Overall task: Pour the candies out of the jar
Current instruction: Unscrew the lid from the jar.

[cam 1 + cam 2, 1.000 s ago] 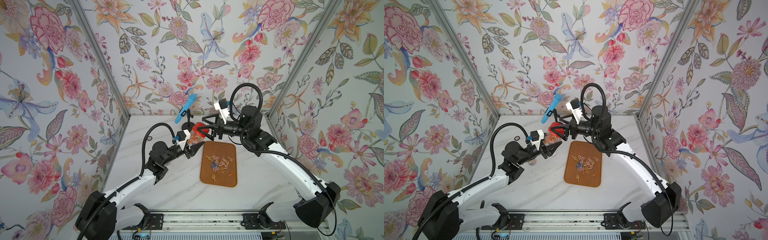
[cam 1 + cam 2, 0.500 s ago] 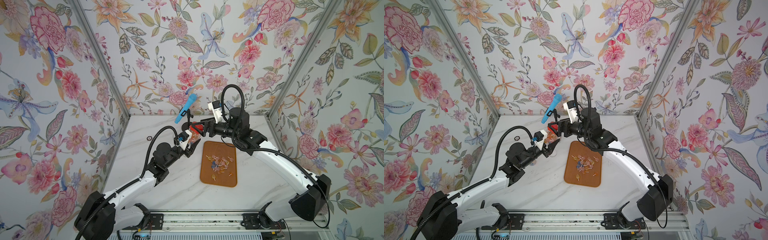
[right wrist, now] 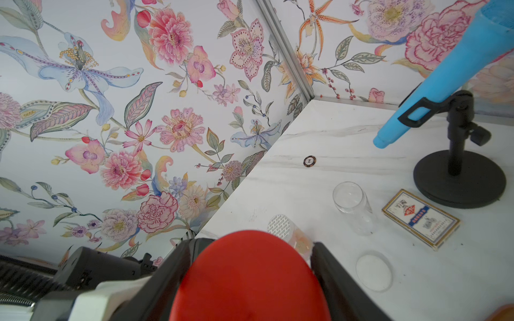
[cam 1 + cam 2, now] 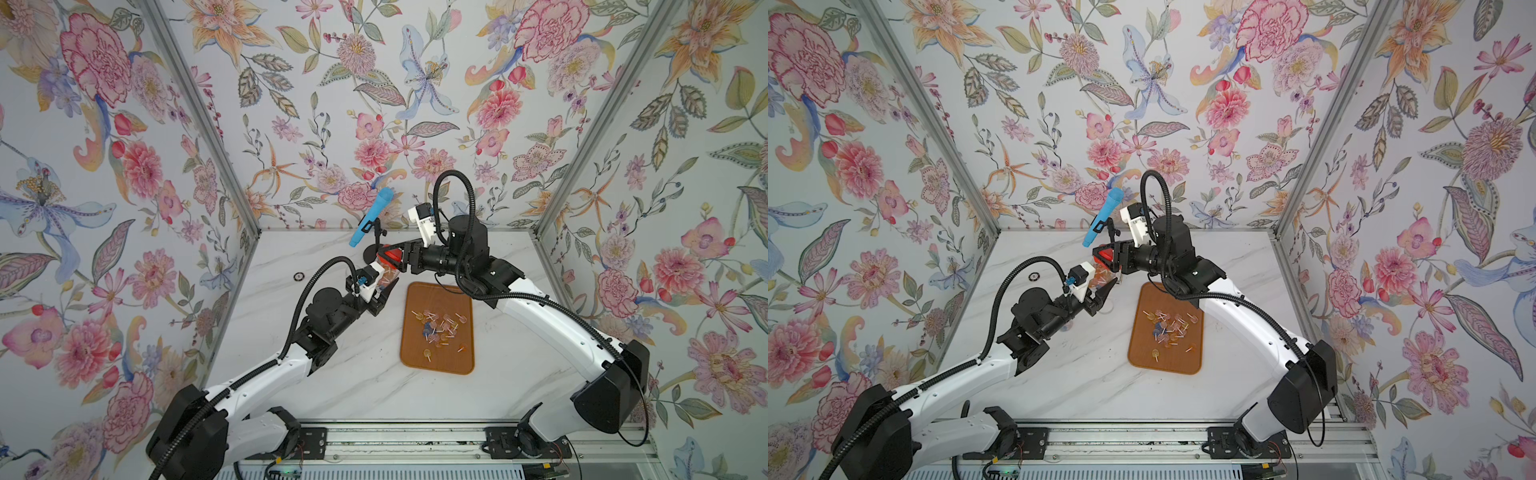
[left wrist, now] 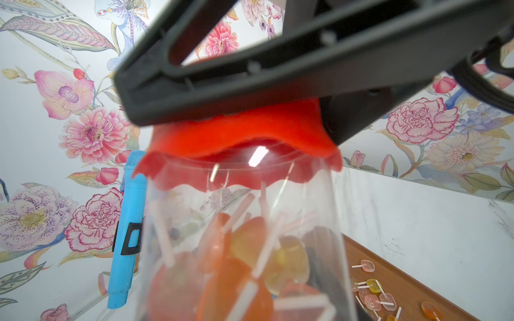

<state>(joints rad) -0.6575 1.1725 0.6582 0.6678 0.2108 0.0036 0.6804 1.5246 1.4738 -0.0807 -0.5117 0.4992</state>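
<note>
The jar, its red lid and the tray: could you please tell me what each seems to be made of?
Jar: clear, glossy, glass or hard plastic; candies show through, with a glint. Lid: matte red, probably soft rubber or silicone; its rim is wavy. Tray: matte brown, wood or plastic, cannot tell.

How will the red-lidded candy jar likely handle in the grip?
The jar looks smooth and clear-walled, so it may slip or twist in the left claw. It is only part-filled with candies, so probably light. The red lid looks soft, likely flexing.
</note>
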